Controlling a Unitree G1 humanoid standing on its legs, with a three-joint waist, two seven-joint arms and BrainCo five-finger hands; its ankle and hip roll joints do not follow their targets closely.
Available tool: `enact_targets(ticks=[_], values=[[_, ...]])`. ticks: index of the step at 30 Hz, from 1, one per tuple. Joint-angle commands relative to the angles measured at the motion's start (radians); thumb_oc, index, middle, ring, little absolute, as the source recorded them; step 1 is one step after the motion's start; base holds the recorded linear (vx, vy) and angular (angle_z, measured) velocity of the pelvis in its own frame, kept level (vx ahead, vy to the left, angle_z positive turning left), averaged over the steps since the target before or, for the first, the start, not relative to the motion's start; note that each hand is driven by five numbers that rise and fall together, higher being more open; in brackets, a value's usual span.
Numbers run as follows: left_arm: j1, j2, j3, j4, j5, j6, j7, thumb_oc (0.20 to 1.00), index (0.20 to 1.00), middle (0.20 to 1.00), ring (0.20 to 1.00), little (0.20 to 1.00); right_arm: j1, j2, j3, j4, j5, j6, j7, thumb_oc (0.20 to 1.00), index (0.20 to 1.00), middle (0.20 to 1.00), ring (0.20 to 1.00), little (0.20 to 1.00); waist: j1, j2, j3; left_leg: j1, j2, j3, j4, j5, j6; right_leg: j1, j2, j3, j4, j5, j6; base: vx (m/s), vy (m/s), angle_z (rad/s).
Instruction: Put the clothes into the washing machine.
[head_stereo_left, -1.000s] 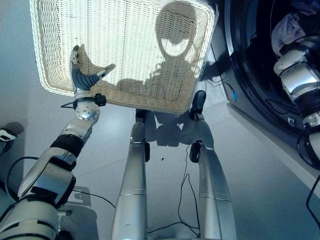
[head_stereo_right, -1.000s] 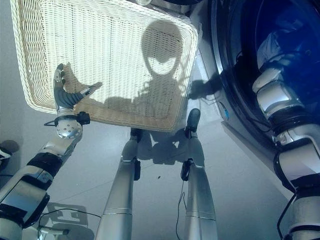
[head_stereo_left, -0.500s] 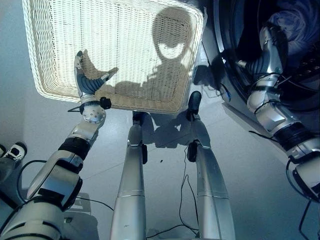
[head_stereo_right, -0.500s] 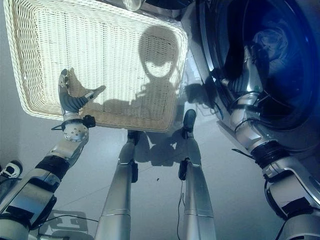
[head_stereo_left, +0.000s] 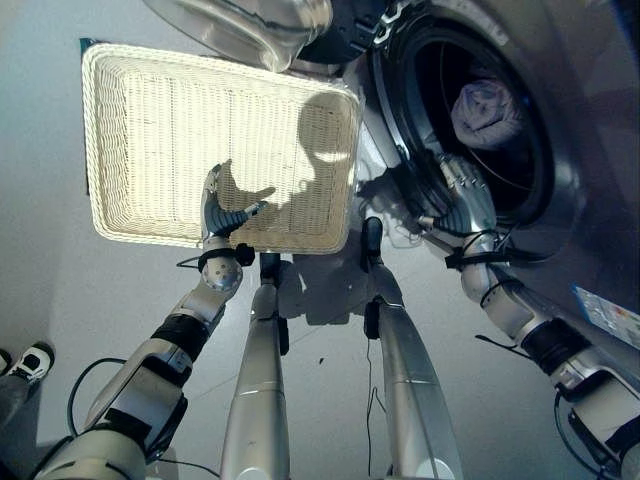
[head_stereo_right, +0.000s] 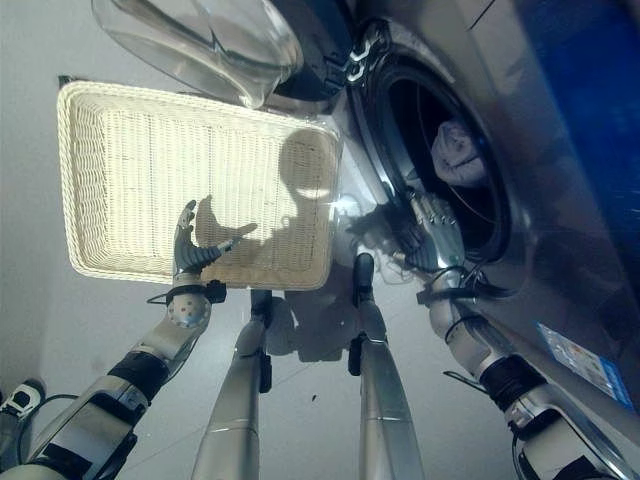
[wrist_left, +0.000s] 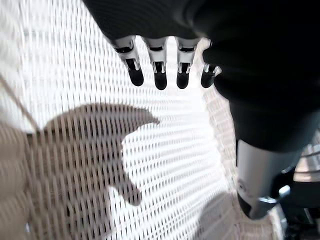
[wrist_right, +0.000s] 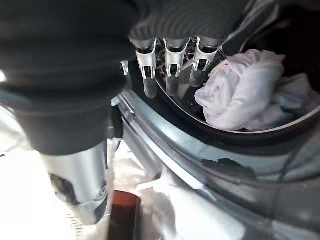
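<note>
Clothes (head_stereo_left: 487, 112) bundled inside washing machine (head_stereo_left: 560, 190), upper right. Basket (head_stereo_left: 130, 150) upper left looks bare. Left robot hand (head_stereo_left: 222, 208) spread over basket; right robot hand (head_stereo_right: 432, 226) spread at drum rim, holding nothing. Task seems nearly finished.

No legible text, nos. or signs in any view. A small blue-and-white label (head_stereo_right: 582, 362) sits on the washing machine (head_stereo_right: 560, 250) front, below and to the robot's right of the drum opening, but its print is too small to read.
</note>
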Motion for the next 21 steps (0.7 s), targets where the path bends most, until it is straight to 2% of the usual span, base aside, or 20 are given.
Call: enact_targets(ticks=[1,3,4,5,8,12,13,15,16,18,19,20,21], values=[[0.101,-0.031,0.079,0.033,0.074,-0.075,-0.036,1.000,1.000,1.000,1.000,1.000,0.093,-0.008,-0.019,-0.002,0.091,-0.104,0.049,1.000,1.000,1.000,1.000,1.000,0.014,0.037,-0.014,0.129,-0.112,0.078,-0.054,-0.007,0.112,0.133,0.077,-0.054,0.026,-0.071,0.074,-0.01,0.048,-0.03],[0.163,-0.040,0.085,0.053,0.086,-0.081,-0.063,1.000,1.000,1.000,1.000,1.000,0.161,0.015,-0.033,0.026,0.121,-0.115,0.083,1.000,1.000,1.000,1.000,1.000,0.022,0.042,-0.014,0.230,-0.106,0.082,-0.081,-0.015,0.108,0.233,0.068,-0.053,0.010,-0.089,0.078,0.03,0.059,-0.05],[0.203,-0.044,0.092,0.065,0.097,-0.078,-0.075,1.000,1.000,1.000,1.000,1.000,0.204,0.028,-0.042,0.045,0.180,-0.111,0.145,1.000,1.000,1.000,1.000,1.000,0.025,0.043,-0.014,0.297,-0.102,0.084,-0.104,-0.015,0.104,0.303,0.062,-0.054,-0.007,-0.097,0.079,0.03,0.047,-0.07],[0.214,-0.044,0.094,0.070,0.095,-0.077,-0.080,1.000,1.000,1.000,1.000,1.000,0.215,0.034,-0.046,0.052,0.189,-0.111,0.154,1.000,1.000,1.000,1.000,1.000,0.025,0.043,-0.015,0.317,-0.100,0.085,-0.108,-0.016,0.103,0.324,0.059,-0.053,-0.011,-0.100,0.079,0.07,0.056,-0.05],[0.332,-0.041,0.125,0.122,0.100,-0.070,-0.167,1.000,1.000,1.000,1.000,1.000,0.337,0.097,-0.097,0.167,0.293,-0.091,0.301,1.000,1.000,1.000,1.000,1.000,0.023,0.041,-0.103,0.469,-0.088,0.097,-0.174,-0.020,0.090,0.489,0.042,-0.053,-0.081,-0.109,0.081,0.17,0.033,0.01],[0.444,-0.066,0.167,0.192,0.102,-0.027,-0.309,1.000,1.000,1.000,1.000,1.000,0.433,0.185,-0.173,0.391,0.448,-0.063,0.460,1.000,1.000,1.000,1.000,1.000,0.029,0.035,-0.224,0.593,-0.078,0.121,-0.213,-0.027,0.087,0.632,0.036,-0.057,-0.143,-0.106,0.078,0.18,-0.025,0.05],[0.454,-0.071,0.170,0.203,0.107,-0.023,-0.321,1.000,1.000,1.000,1.000,1.000,0.438,0.198,-0.184,0.424,0.464,-0.059,0.477,1.000,1.000,1.000,1.000,1.000,0.030,0.035,-0.238,0.606,-0.077,0.124,-0.216,-0.028,0.087,0.647,0.036,-0.058,-0.149,-0.105,0.078,0.18,-0.016,0.14],[0.480,-0.083,0.182,0.226,0.120,-0.005,-0.352,1.000,1.000,1.000,1.000,1.000,0.453,0.230,-0.221,0.498,0.542,-0.028,0.520,1.000,1.000,1.000,1.000,1.000,0.035,0.038,-0.271,0.640,-0.076,0.129,-0.228,-0.030,0.089,0.682,0.036,-0.059,-0.165,-0.104,0.076,0.16,0.014,0.11],[0.514,-0.111,0.197,0.291,0.128,0.019,-0.396,1.000,1.000,1.000,1.000,1.000,0.464,0.290,-0.295,0.655,0.598,0.011,0.567,1.000,1.000,1.000,1.000,1.000,0.043,0.047,-0.331,0.693,-0.073,0.142,-0.245,-0.037,0.091,0.740,0.036,-0.062,-0.190,-0.104,0.073,0.19,0.032,0.05],[0.528,-0.125,0.208,0.325,0.116,0.042,-0.438,1.000,1.000,1.000,1.000,1.000,0.468,0.312,-0.326,0.727,0.626,0.027,0.580,1.000,1.000,1.000,1.000,1.000,0.047,0.050,-0.355,0.715,-0.072,0.148,-0.253,-0.041,0.093,0.768,0.037,-0.064,-0.205,-0.104,0.071,0.14,0.029,0.06],[0.541,-0.141,0.220,0.364,0.123,0.064,-0.475,1.000,1.000,1.000,1.000,1.000,0.468,0.327,-0.355,0.779,0.645,0.074,0.600,1.000,1.000,1.000,1.000,1.000,0.049,0.053,-0.376,0.736,-0.071,0.155,-0.258,-0.047,0.095,0.791,0.038,-0.063,-0.218,-0.105,0.070,0.06,0.017,0.00],[0.545,-0.146,0.221,0.377,0.130,0.065,-0.481,1.000,1.000,1.000,1.000,1.000,0.467,0.331,-0.363,0.795,0.641,0.086,0.609,1.000,1.000,1.000,1.000,1.000,0.049,0.054,-0.383,0.741,-0.070,0.158,-0.258,-0.049,0.095,0.799,0.039,-0.062,-0.221,-0.105,0.069,0.08,0.025,-0.03],[0.554,-0.153,0.226,0.399,0.132,0.096,-0.522,1.000,1.000,1.000,1.000,1.000,0.467,0.339,-0.384,0.846,0.638,0.127,0.634,1.000,1.000,1.000,1.000,1.000,0.050,0.055,-0.399,0.755,-0.068,0.166,-0.258,-0.055,0.095,0.815,0.039,-0.059,-0.228,-0.107,0.066,0.06,0.015,-0.06]])
